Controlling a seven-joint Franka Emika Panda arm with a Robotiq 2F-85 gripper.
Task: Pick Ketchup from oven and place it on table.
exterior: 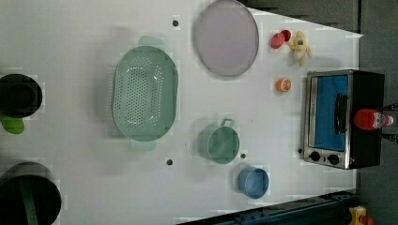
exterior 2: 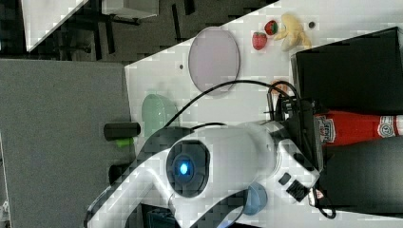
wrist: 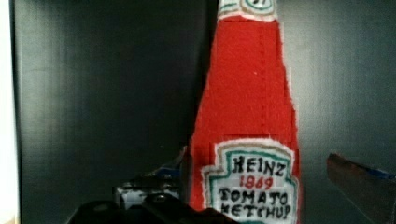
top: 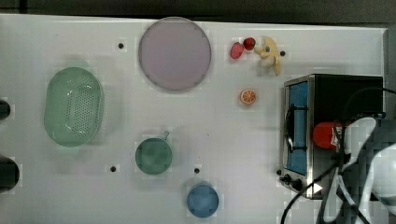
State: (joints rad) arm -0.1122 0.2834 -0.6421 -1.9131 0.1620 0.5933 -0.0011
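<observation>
The ketchup bottle (exterior: 371,119) lies on its side on the black top of the oven (exterior: 345,117), at the right edge of the left view, white cap pointing toward the left view's right. In the top view the red bottle (top: 324,135) sits at right of centre on the oven (top: 327,93), partly covered by the white arm (top: 373,158) and its black cables coming in from the lower right corner. In the right view the bottle (exterior 2: 354,127) runs across the right half of the frame, with the arm's black wrist hardware just beside its label end. The wrist view has the bottle (wrist: 247,116) close up in mid-frame, label readable, against the dark oven top. One finger (wrist: 359,179) shows at that picture's lower right, apart from the bottle; the jaws stand spread wide and pinch nothing. On the white counter (top: 224,140) in the top view: a green colander (top: 74,106) at left, a grey plate (top: 174,53) at upper centre, a green cup (top: 153,156), a blue bowl (top: 202,199), an orange slice (top: 248,97), two strawberries (top: 237,50) and a banana (top: 271,53).
</observation>
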